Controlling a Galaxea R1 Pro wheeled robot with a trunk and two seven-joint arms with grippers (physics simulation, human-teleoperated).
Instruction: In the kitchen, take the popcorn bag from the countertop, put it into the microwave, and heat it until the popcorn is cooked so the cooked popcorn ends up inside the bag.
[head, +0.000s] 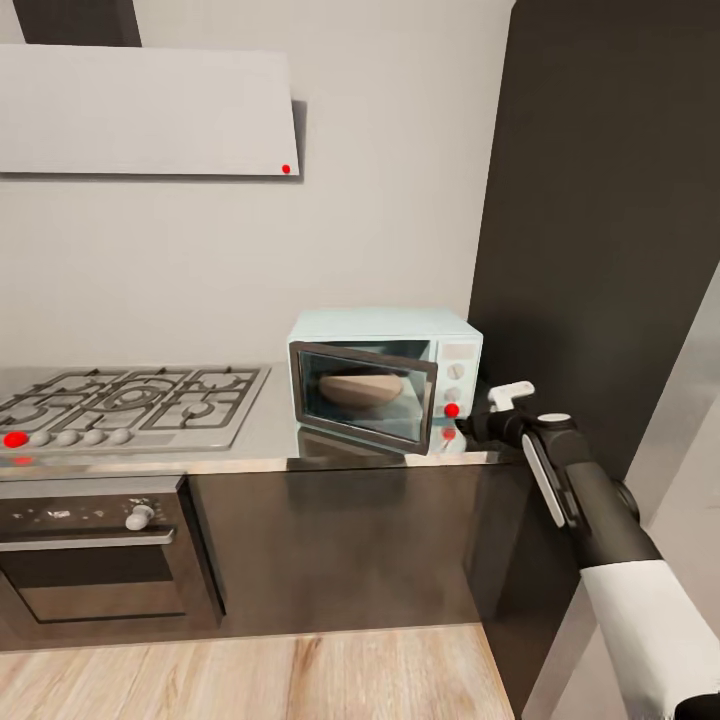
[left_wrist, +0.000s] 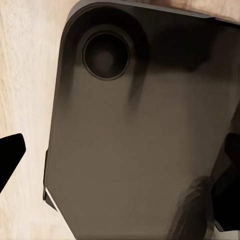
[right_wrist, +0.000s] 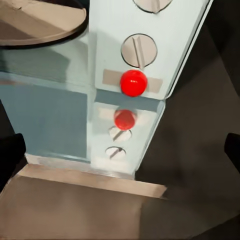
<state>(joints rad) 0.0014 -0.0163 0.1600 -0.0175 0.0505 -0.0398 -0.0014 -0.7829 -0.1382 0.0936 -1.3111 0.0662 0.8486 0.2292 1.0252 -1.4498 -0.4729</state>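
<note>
The popcorn bag (head: 357, 389) sits inside the microwave (head: 385, 377), door ajar; the right hand (head: 478, 418), seemingly empty and parted, hovers by the red light (head: 452, 410).

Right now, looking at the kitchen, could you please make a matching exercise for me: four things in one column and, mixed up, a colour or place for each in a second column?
Things:
1. microwave
2. round light
3. gas hob
4. right gripper

Descriptions:
A. red, on the microwave's control panel
B. on the countertop, at the microwave's left in the head view
C. pale blue, with its door ajar
D. black-fingered, close beside the control panel

Pairs: 1-C, 2-A, 3-B, 4-D
</note>
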